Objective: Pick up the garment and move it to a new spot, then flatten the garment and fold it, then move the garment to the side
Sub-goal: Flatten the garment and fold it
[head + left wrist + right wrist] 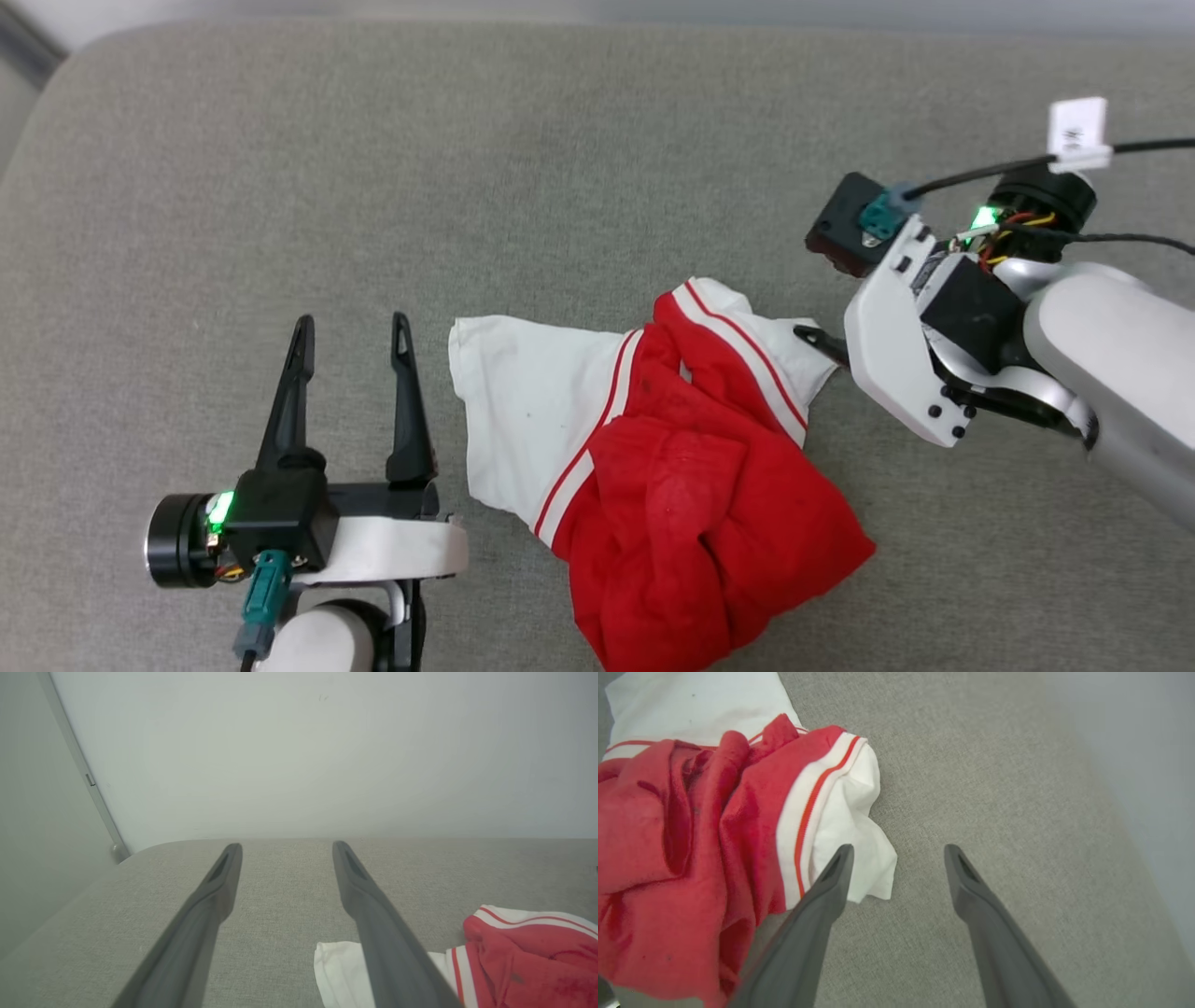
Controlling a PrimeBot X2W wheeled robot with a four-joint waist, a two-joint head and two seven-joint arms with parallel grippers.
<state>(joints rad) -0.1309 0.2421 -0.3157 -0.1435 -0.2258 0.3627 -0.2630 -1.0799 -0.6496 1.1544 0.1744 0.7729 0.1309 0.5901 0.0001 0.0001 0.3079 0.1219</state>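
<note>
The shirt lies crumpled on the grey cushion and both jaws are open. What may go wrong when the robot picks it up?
1. The garment is bunched in layers; the right jaws stand at its white sleeve corner, so closing may catch only a thin edge that slips.
2. The left jaws hang over bare cushion beside the other sleeve; closing there would probably grip nothing.

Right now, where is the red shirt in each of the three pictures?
Head view: the shirt lies at lower centre.
Left wrist view: the shirt is in the lower right corner.
Right wrist view: the shirt covers the left half.
Shared landmark: the flat white sleeve.
</note>
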